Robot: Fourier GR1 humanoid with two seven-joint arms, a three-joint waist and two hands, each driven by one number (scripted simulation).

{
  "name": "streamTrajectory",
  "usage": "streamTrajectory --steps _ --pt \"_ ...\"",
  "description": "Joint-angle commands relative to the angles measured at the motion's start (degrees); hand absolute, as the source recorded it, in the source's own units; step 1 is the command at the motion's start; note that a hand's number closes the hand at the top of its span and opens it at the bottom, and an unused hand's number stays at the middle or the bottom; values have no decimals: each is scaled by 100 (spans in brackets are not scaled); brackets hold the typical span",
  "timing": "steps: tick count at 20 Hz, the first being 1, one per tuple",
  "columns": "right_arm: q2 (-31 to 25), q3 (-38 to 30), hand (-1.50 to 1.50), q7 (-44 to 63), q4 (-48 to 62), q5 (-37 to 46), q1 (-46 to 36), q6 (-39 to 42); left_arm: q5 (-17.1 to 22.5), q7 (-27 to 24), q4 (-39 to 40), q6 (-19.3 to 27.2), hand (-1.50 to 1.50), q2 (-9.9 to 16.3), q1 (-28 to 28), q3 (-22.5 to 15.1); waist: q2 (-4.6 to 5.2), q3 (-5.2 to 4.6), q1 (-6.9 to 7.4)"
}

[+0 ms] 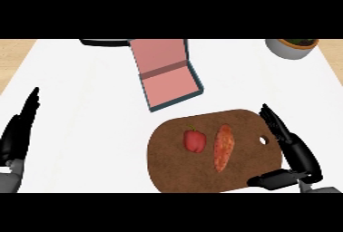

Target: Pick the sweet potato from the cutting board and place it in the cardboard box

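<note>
Your target, the long orange sweet potato (pixel 223 147), lies on the dark brown wooden cutting board (pixel 174 172), right of the board's middle, with its long axis running from the board's near edge toward its far edge, tilted only slightly. A small red bell pepper (pixel 195 140) sits just beside it on the left, apart but close.

Your right hand (pixel 295 156) is clearly the nearer one. It hangs over the board's right edge, beside the small round hole (pixel 263 140) there, with its fingers straight and pointing toward the far edge and the thumb stuck out toward the board's near right corner. The fingers are spread away from the thumb and hold nothing. The sweet potato lies to the left of those fingers, at a clear angle to them, with bare board between.

So the move turns on a short sideways shift to the left, I judge, bringing fingers and thumb across the sweet potato's narrow width, not along its length. Watch the pepper: it leaves little room on the far side of the grasp.

The open teal cardboard box with a pink lining (pixel 167 77) lies beyond the board's far edge, toward the far middle of the white counter (pixel 80 118).

Your left hand (pixel 19 131) rests at the counter's left edge, fingers straight and up, well apart from everything.
</note>
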Motion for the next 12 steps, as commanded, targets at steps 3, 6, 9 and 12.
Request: streamTrajectory --steps 3,6,9,12 --pt "-1078 -124 -150 -158 277 1221 -197 -24 -155 -201 200 118 0 -155 78 -24 70 -14 -1" --pt "-1316 55 -150 413 104 1708 -366 255 -84 48 -53 -89 0 18 -74 -4 49 -14 60" --pt "-1487 372 -150 1016 -209 2054 -630 534 -119 0 202 -42 0 -62 -272 35 72 -27 53" --pt "-1789 546 -150 1740 -542 2135 -849 1031 -93 -129 166 -83 0 -118 -81 18 59 -33 112"
